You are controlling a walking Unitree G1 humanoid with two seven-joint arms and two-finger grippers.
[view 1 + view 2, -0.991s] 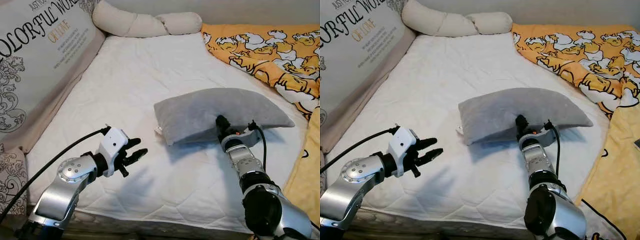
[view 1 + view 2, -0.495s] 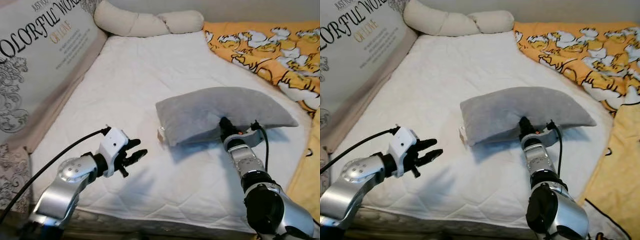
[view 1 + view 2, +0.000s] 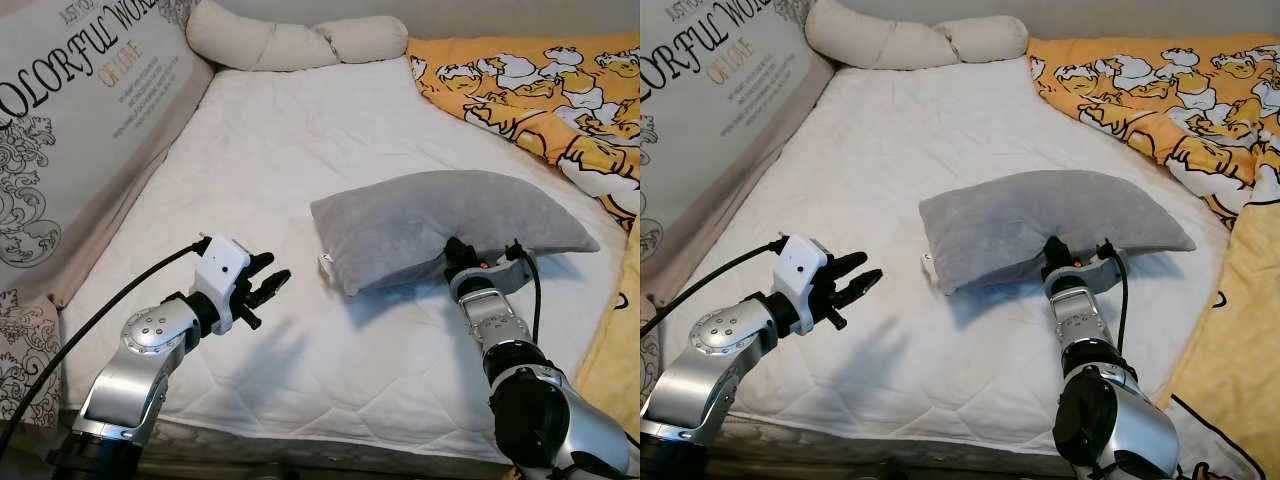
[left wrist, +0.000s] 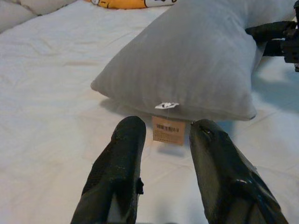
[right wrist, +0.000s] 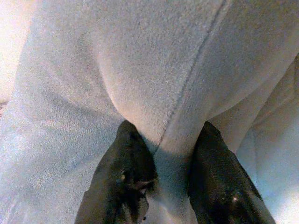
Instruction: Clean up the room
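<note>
The right gripper (image 5: 161,154) pinches the near seam edge of the grey pillow (image 3: 440,225), a fold of its soft, fuzzy cloth pressed between the two black fingers (image 5: 126,163). The left gripper (image 3: 262,285) hangs parted and empty above the white quilted mattress (image 3: 260,150), its tips aimed at the pillow's near corner, where a small tan barcode tag (image 4: 169,130) dangles. Since a second ago the left gripper has lifted a little and edged forward, toward 12 o'clock, while the right grip on the pillow is unchanged and the pillow sits about where it was, propped off the sheet in an arched, half-moon shape. From the pillow, open mattress stretches toward 12 and 9 o'clock; a cream bolster (image 3: 290,45) lies along the far edge at 11 o'clock, an orange duck-print quilt (image 3: 540,90) is bunched at 2 o'clock, and a printed padded panel (image 3: 70,120) walls the side at 9 o'clock.
</note>
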